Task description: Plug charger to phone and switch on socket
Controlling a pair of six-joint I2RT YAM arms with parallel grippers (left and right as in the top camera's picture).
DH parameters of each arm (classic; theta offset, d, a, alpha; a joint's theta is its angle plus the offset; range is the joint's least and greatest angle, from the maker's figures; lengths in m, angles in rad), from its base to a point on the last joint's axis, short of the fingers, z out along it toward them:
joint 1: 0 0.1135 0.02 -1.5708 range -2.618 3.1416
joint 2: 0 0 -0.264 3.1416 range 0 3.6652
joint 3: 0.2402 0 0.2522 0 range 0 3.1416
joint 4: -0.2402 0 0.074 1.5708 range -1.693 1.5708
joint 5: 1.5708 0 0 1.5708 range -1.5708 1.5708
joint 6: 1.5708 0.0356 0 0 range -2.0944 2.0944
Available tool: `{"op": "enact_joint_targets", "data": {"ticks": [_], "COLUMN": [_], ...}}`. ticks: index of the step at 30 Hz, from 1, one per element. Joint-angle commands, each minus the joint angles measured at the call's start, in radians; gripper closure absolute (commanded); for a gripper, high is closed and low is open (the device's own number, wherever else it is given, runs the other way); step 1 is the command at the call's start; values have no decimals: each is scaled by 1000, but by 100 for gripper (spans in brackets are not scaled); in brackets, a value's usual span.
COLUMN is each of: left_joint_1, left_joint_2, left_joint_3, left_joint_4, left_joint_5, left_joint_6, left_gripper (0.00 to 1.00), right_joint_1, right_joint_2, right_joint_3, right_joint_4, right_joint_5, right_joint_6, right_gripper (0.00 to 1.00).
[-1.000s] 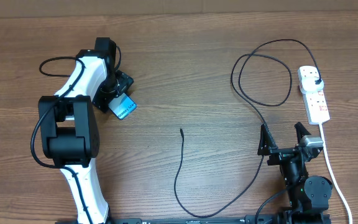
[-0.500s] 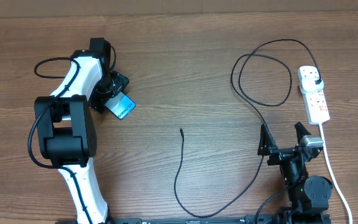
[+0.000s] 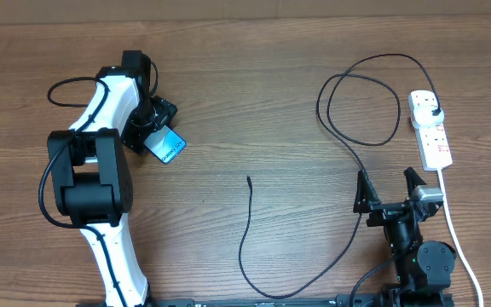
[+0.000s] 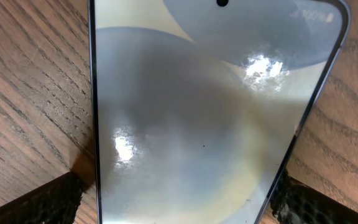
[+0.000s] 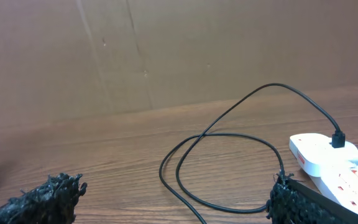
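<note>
The phone [image 3: 169,147], light blue, lies at an angle on the wooden table at the left. It fills the left wrist view [image 4: 204,106]. My left gripper [image 3: 152,130] straddles its near end, with one finger on each side [image 4: 179,205] and a narrow gap at the left finger. The charger cable [image 3: 244,239] runs across the table, its connector tip [image 3: 248,178] lying free mid-table. Its plug head [image 3: 434,109] sits in the white socket strip [image 3: 436,141], also seen in the right wrist view [image 5: 328,158]. My right gripper [image 3: 388,186] is open and empty [image 5: 169,205].
The cable forms a big loop [image 3: 361,98] left of the socket, also visible in the right wrist view [image 5: 229,168]. The socket's white cord [image 3: 455,234] runs down the right side past the right arm. A cardboard wall [image 5: 166,50] stands behind the table.
My left arm and gripper shifted slightly left over the first half second, and more of the phone shows. Since then nothing has moved. The right arm and the cable stayed still.
</note>
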Motion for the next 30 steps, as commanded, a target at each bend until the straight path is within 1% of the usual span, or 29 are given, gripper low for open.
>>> {"op": "enact_joint_targets", "data": {"ticks": [1, 11, 30], "left_joint_1": [-2, -2, 5], "left_joint_2": [82, 82, 82], "left_joint_3": [-19, -19, -19], "left_joint_4": [-4, -58, -42], "left_joint_5": [16, 12, 12], "left_joint_6": [-2, -3, -2], "left_gripper": [0, 0, 0], "right_joint_1": [5, 5, 5], "right_joint_2": [-10, -10, -10], "right_joint_3": [-10, -10, -10], "right_joint_4": [3, 3, 3], "right_joint_5": [7, 6, 7], "right_joint_6": [-6, -6, -6], "right_gripper": [0, 0, 0]}}
